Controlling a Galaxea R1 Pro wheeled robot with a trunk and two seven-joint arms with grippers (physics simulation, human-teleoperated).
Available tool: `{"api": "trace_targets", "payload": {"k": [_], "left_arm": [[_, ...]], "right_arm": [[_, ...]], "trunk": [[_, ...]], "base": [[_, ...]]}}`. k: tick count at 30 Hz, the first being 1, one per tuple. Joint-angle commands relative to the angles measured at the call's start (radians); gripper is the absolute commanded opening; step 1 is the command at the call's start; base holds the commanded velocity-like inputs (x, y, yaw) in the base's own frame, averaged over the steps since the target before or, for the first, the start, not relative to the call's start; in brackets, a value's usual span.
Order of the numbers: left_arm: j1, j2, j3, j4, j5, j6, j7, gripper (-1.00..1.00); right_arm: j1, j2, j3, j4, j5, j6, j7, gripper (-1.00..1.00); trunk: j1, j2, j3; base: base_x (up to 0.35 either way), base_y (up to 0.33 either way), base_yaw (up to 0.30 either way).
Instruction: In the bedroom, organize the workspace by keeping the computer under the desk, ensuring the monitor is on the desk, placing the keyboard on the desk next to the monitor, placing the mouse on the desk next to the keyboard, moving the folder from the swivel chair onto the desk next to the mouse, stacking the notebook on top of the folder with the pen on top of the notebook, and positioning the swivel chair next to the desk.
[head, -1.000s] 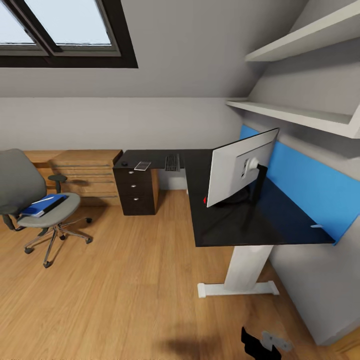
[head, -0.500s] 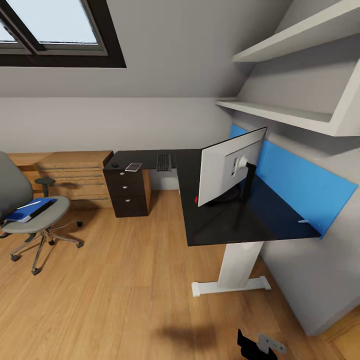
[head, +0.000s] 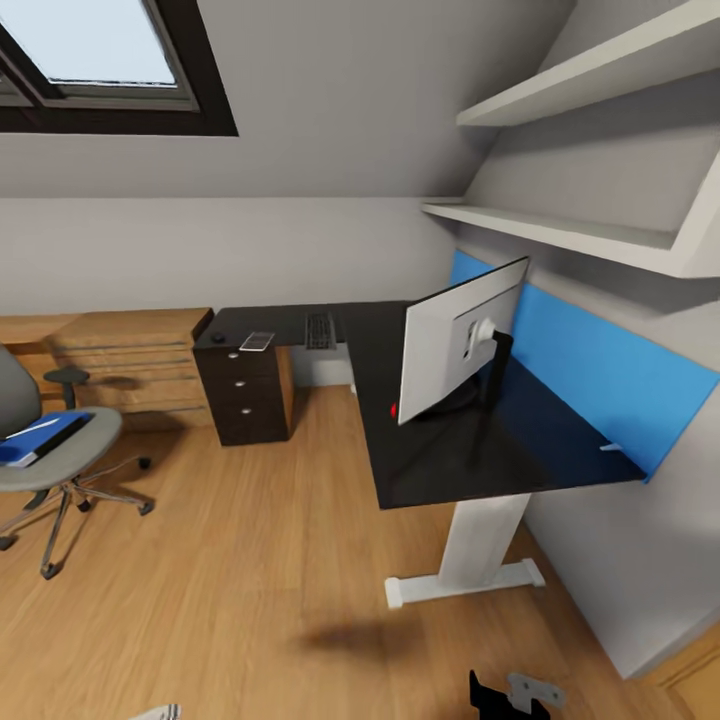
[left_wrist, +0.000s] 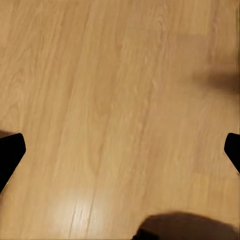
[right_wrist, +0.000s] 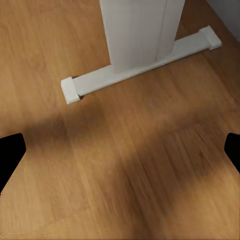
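A bedroom with a wood floor (head: 250, 560). The L-shaped black desk (head: 440, 460) fills the right side against a blue panel. The monitor (head: 455, 345) stands on it, its back toward the wall. The keyboard (head: 319, 330) lies on the far wing. At far left, the swivel chair (head: 50, 450) carries the blue folder (head: 40, 438), probably awaiting collection. Both grippers hang over bare floor, fingers spread, holding nothing.

No legible text on anything.
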Motion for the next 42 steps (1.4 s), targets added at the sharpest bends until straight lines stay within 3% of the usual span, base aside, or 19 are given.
{"api": "trace_targets", "payload": {"k": [1, 9, 15, 21, 24, 27, 29, 33, 36, 42], "left_arm": [[0.000, 0.001, -0.001, -0.030, 0.003, 0.027, 0.002, 1.00], [-0.003, 0.003, -0.003, -0.173, 0.003, 0.168, -0.004, 1.00], [-0.030, 0.002, -0.005, -0.261, 0.002, 0.257, -0.007, 1.00], [-0.137, 0.002, -0.006, -0.327, 0.002, 0.476, -0.009, 1.00], [-0.227, 0.001, -0.007, -0.339, 0.001, 0.574, -0.010, 1.00], [-0.277, 0.000, -0.009, -0.342, 0.000, 0.601, -0.007, 1.00], [-0.339, -0.002, -0.015, -0.345, -0.002, 0.620, -0.007, 1.00], [-0.427, -0.004, -0.061, -0.429, -0.002, 0.646, -0.008, 1.00], [-0.444, -0.009, -0.076, -0.500, -0.001, 0.698, -0.007, 1.00], [-0.449, -0.041, -0.076, -0.485, 0.000, 0.716, -0.001, 1.00]], "right_arm": [[0.001, -0.001, 0.001, 0.002, -0.007, -0.005, 0.001, 1.00], [0.030, -0.010, 0.001, 0.001, -0.002, -0.023, 0.001, 1.00], [0.078, -0.013, 0.001, 0.000, 0.015, -0.113, 0.002, 1.00], [0.138, -0.013, 0.001, 0.000, 0.020, -0.167, 0.001, 1.00], [0.178, -0.014, 0.001, 0.000, 0.021, -0.220, 0.002, 1.00], [0.199, -0.014, 0.001, 0.000, 0.021, -0.266, 0.002, 1.00], [0.220, -0.015, 0.001, 0.000, 0.021, -0.325, 0.002, 1.00], [0.234, -0.021, 0.001, 0.001, 0.021, -0.370, 0.002, 1.00], [0.236, -0.030, 0.001, 0.002, 0.020, -0.380, 0.002, 1.00], [0.237, -0.047, 0.001, 0.002, 0.017, -0.392, 0.002, 1.00]], "trunk": [[0.001, -0.001, 0.000], [0.001, -0.001, 0.007], [0.001, -0.001, 0.013], [0.001, -0.001, 0.020], [0.001, -0.001, 0.023], [0.001, -0.001, 0.027], [0.001, -0.001, 0.029], [0.001, -0.001, 0.034], [0.001, -0.001, 0.036], [0.001, -0.001, 0.037]], "base": [[0.280, 0.181, -0.202], [0.295, 0.163, -0.207], [0.327, 0.051, -0.197], [0.336, 0.021, -0.182], [0.338, 0.100, -0.174], [0.338, 0.136, -0.171], [0.338, 0.153, -0.159], [0.338, 0.146, -0.097], [0.262, 0.089, -0.025], [0.069, 0.022, -0.007]]}}
